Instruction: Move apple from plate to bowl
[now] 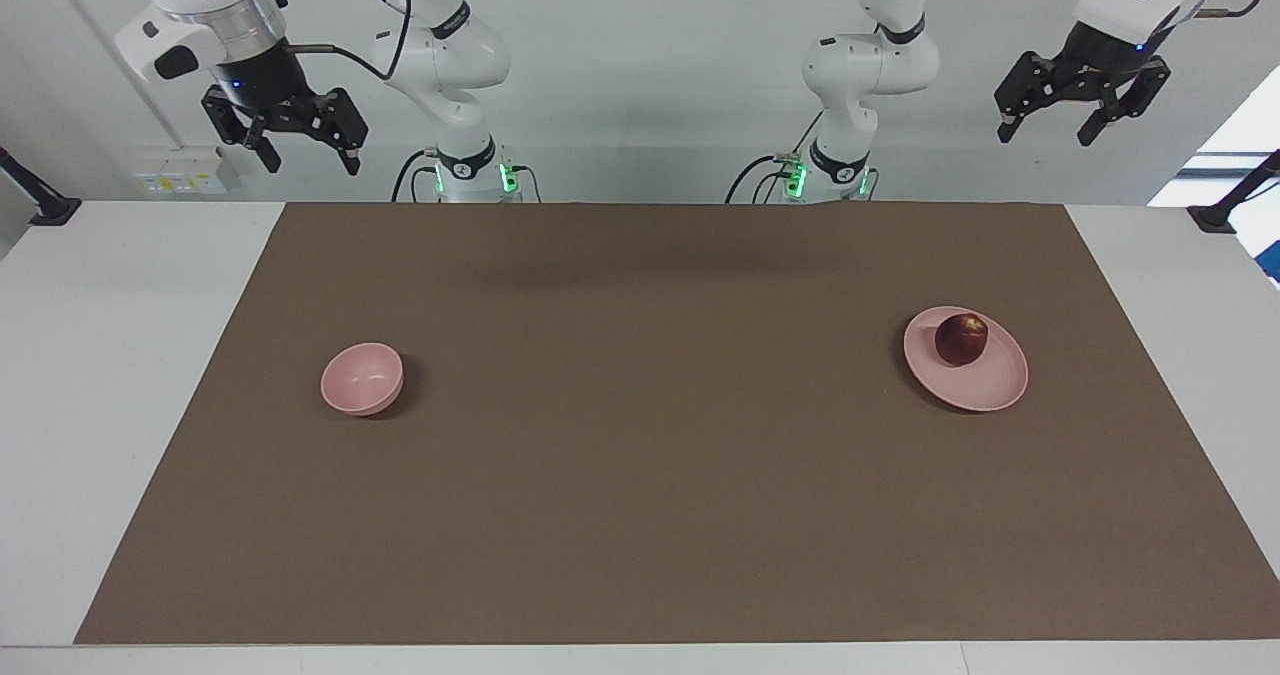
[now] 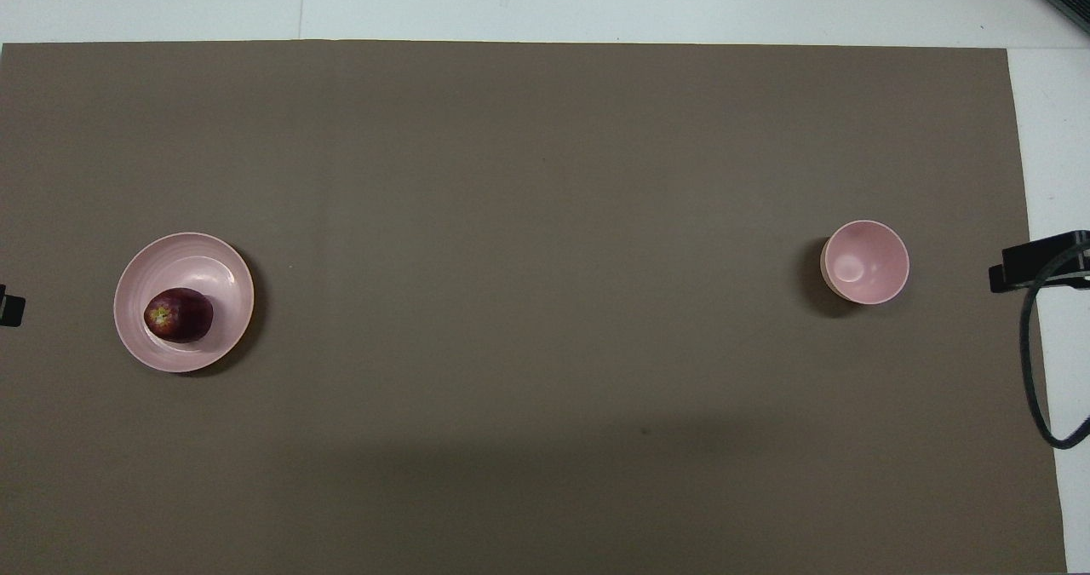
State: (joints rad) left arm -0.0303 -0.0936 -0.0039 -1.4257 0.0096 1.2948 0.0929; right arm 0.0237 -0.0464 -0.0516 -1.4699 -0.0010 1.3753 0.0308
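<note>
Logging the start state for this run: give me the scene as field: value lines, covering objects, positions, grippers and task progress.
apple: on the plate, toward its robot-side edge
plate: on the brown mat, toward the left arm's end of the table
bowl: upright, empty, on the mat toward the right arm's end
left gripper: open, raised at its own end of the table, holding nothing
right gripper: open, raised at its own end, holding nothing
arms: both waiting
task progress: not started, apple not yet in bowl
</note>
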